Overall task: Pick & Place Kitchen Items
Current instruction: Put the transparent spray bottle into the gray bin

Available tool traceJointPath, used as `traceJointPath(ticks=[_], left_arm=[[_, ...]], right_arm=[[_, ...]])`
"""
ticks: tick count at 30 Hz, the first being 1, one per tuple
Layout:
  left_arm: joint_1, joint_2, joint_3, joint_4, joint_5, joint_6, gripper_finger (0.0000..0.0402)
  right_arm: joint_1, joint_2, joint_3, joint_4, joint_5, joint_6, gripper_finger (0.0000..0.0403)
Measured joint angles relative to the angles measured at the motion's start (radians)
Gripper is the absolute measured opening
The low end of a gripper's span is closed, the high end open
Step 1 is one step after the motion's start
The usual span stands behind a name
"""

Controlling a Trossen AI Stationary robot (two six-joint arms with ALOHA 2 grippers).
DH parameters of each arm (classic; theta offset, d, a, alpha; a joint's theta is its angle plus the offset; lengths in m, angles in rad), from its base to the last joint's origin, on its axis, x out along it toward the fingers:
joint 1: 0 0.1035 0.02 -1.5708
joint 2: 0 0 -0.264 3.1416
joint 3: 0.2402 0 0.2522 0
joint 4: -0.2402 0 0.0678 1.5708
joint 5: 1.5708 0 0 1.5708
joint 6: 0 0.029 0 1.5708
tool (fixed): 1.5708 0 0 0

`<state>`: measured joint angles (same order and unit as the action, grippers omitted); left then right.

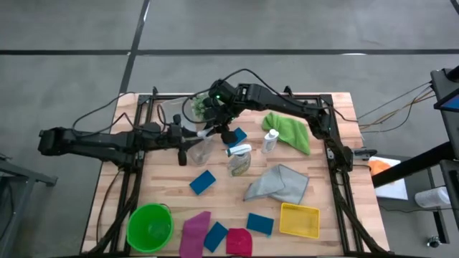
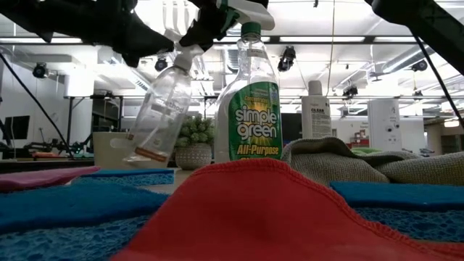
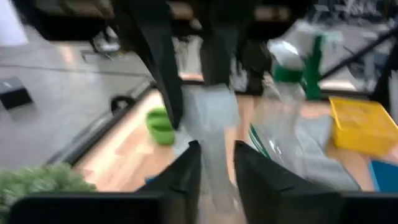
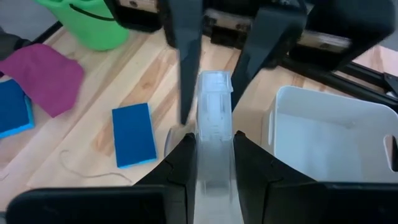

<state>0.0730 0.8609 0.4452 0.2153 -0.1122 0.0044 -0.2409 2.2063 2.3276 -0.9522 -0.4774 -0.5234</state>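
Observation:
A clear plastic bottle [image 2: 161, 109] hangs tilted near the table's middle, between both grippers. My right gripper [image 4: 211, 140] reaches in from the far right and is shut on the bottle's upper end. My left gripper [image 3: 216, 149] comes level from the left, its fingers on either side of the bottle's neck. A small white bottle with a white cap [image 1: 270, 140] stands by the green cloth [image 1: 288, 130]. The grey cloth [image 1: 278, 183], pink cloth [image 1: 194, 231], red cloth [image 1: 239, 242] and several blue sponges [image 1: 202, 181] lie flat on the table. My left gripper has the clear bottle's neck between its two fingers, one on each side. The fingers come level from the table's left. My right gripper pinches the bottle's neck end [image 2: 185, 64] between its two fingers, slanting down from the far right. The bottle hangs below them, tilted, its bottom [image 2: 145, 156] toward the left and clear of the table.
A green spray bottle [image 1: 240, 159] stands right beside the held bottle. A white bin [image 4: 323, 143] and a small plant [image 2: 194, 134] are behind. A green bucket [image 1: 150, 226] and a yellow tray [image 1: 300, 219] sit near the front edge.

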Motion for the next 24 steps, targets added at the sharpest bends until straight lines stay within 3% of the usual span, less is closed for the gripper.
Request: traceJointPath(ticks=[5, 10, 14, 21, 24], left_arm=[[0.0, 0.0, 0.0, -0.009, 0.0, -0.001, 0.0168], [0.0, 0.0, 0.001, 0.0, -0.014, -0.001, 0.0182], [0.0, -0.001, 0.001, 0.004, -0.016, -0.001, 0.0149], [0.001, -0.002, 0.001, -0.003, -0.023, 0.025, 0.0025], [0.001, -0.002, 0.001, -0.003, -0.025, 0.034, 0.0024]], right_arm=[[0.001, 0.0, 0.0, -0.001, 0.0, 0.001, 0.007], [0.006, 0.0, 0.0, 0.002, -0.002, 0.0, 0.007], [0.007, 0.0, 0.0, 0.003, -0.006, 0.0, 0.007], [0.009, 0.001, 0.0, 0.005, -0.004, 0.001, 0.007], [0.01, 0.001, 0.0, 0.007, -0.004, 0.001, 0.007]])
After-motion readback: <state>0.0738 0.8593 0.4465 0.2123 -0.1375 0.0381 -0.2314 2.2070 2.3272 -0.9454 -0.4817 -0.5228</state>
